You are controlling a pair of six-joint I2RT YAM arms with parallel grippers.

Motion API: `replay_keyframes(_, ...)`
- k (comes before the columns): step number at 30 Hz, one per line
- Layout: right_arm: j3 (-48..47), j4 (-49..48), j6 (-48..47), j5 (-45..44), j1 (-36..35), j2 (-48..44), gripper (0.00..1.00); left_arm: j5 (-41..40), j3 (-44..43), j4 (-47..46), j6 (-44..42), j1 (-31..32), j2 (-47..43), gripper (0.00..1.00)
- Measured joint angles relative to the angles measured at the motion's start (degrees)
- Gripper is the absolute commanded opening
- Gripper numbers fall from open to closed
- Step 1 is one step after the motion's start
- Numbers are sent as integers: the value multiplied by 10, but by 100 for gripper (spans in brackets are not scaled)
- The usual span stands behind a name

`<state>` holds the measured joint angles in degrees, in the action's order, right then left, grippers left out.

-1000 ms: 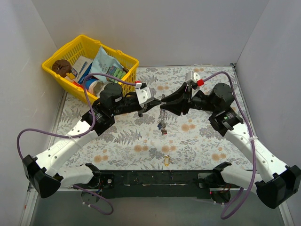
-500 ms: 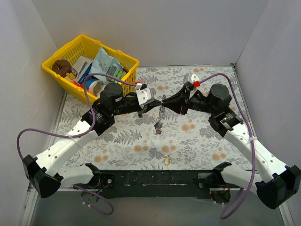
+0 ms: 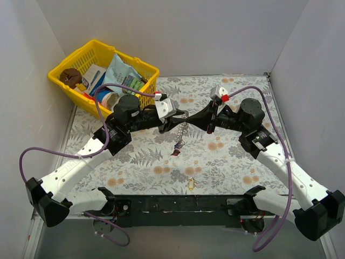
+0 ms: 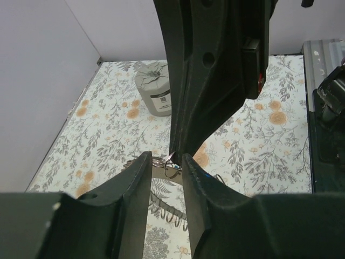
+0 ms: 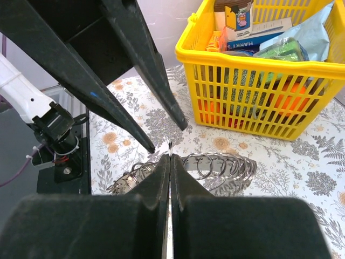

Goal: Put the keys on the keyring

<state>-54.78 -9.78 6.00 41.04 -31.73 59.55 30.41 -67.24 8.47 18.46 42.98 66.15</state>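
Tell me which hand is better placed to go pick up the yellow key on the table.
Probably right: the yellow key lies slightly to its side of where the left hand and right hand meet at the keyring.

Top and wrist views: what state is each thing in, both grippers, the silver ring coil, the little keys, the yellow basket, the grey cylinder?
Silvery coiled metal keyring: hanging from the right gripper.
Left gripper: open at the keyring's top end.
Right gripper: shut on a thin wire at that end.
Small coloured-head keys: dangling at the keyring's bottom.
Yellow key: loose on the table.
Yellow plastic basket: upright, filled.
Grey metal cylinder: upright.
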Motion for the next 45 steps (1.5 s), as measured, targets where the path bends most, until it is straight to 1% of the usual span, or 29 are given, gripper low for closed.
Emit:
replay_keyframes(3,22,-23,6,-2,0,-13,1,-6,-1,-5,19,-2,-1,36)
replay_keyframes(5,44,-50,15,0,1,-28,1,4,-1,-8,40,-13,-1,39)
replay_keyframes(8,61,-79,27,11,1,-41,1,43,4,-39,87,-58,-3,43)
replay_keyframes(12,88,-146,53,27,6,-56,1,117,39,-122,174,-136,-15,42)
replay_keyframes(13,96,-164,62,33,8,-59,1,147,52,-151,205,-156,-18,42)
replay_keyframes(15,107,-201,85,47,12,-62,1,193,70,-201,249,-170,-20,40)
replay_keyframes(18,108,-254,121,66,17,-60,1,263,103,-301,340,-177,-19,38)
replay_keyframes(21,108,-308,154,78,18,-57,1,307,122,-394,425,-177,-11,38)
replay_keyframes(23,108,-339,174,86,18,-54,1,324,126,-450,478,-177,0,36)
replay_keyframes(26,108,-372,197,96,18,-46,1,331,134,-512,534,-177,9,32)
replay_keyframes(29,108,-385,209,102,18,-38,1,328,137,-540,559,-172,13,31)
replay_keyframes(32,108,-388,215,104,18,-35,1,318,137,-541,559,-152,16,31)
replay_keyframes(37,108,-388,220,103,18,-34,1,303,125,-511,535,-108,34,31)
replay_keyframes(40,108,-388,221,103,18,-34,1,294,121,-496,521,-100,39,31)
replay_keyframes(44,108,-388,221,103,18,-34,1,282,119,-482,506,-93,40,26)
replay_keyframes(45,108,-388,221,103,18,-34,1,280,117,-480,503,-90,41,22)
